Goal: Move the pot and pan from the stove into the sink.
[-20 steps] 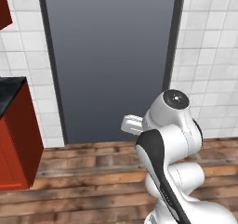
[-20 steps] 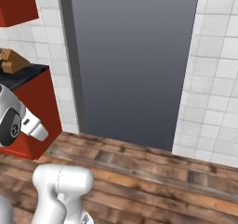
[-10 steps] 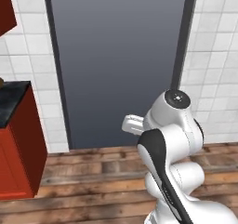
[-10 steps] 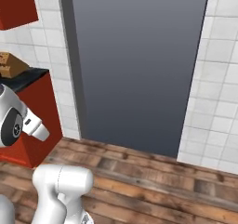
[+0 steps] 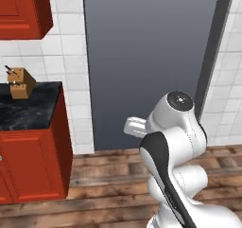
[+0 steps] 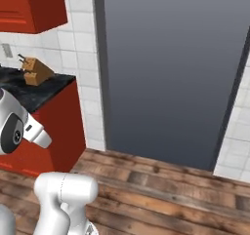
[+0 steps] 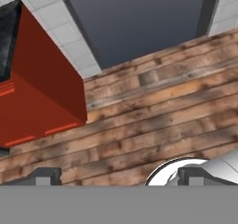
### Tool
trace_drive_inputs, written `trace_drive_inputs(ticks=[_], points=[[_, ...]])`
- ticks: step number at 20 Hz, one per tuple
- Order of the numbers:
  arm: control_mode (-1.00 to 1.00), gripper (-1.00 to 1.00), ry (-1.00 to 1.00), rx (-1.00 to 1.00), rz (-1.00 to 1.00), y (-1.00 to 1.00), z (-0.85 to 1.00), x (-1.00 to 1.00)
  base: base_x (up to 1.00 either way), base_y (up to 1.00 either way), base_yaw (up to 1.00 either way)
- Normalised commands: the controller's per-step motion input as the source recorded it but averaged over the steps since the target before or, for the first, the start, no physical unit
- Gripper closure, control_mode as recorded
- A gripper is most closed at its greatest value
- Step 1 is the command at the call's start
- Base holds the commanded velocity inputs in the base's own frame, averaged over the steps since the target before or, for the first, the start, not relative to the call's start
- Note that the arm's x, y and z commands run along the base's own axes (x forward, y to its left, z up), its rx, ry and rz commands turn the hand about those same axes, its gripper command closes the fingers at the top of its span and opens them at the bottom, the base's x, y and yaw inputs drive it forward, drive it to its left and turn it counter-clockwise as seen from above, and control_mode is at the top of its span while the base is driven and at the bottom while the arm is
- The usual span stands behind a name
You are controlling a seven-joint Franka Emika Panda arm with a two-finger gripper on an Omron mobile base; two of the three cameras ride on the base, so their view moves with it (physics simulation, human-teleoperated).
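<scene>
A white robot arm (image 5: 172,142) stands folded on its base in a kitchen, facing a tall, flat grey panel (image 5: 146,57) set into a white tiled wall (image 5: 71,71). The floor is brown wooden planks (image 6: 161,190). To the left stands a red cabinet (image 5: 33,161) with a black marbled countertop (image 5: 28,109), and a small wooden knife block (image 5: 20,83) sits on it near the wall. A second red cabinet (image 5: 21,9) hangs above.

In the hand view the gripper (image 7: 118,175) points down at the floor, its two dark fingertips (image 7: 44,175) standing wide apart with nothing between them.

The pot, the pan, the stove and the sink cannot be seen from here, so where they lie cannot be told.

As a judgement, the task seems to be at its very start: nothing is held, and the robot is not yet stationed at the stove. Reaching the stove, lifting each vessel and carrying both to the sink all appear to remain.
</scene>
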Motion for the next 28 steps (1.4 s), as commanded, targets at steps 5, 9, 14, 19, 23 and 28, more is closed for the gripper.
trace_drive_inputs(ticks=[5,9,14,19,23,28], points=[[1.0,-1.0,0.0,0.0,0.0,0.0,0.0,0.0,0.21,0.89,0.0],[1.0,-1.0,0.0,0.0,0.0,0.0,0.0,0.0,0.24,0.91,0.0],[1.0,-1.0,0.0,0.0,0.0,0.0,0.0,0.0,0.25,0.91,0.0],[1.0,-1.0,0.0,0.0,0.0,0.0,0.0,0.0,0.29,0.89,0.0],[1.0,-1.0,0.0,0.0,0.0,0.0,0.0,0.0,0.31,0.85,0.0],[1.0,-1.0,0.0,0.0,0.0,0.0,0.0,0.0,0.31,0.83,0.0]])
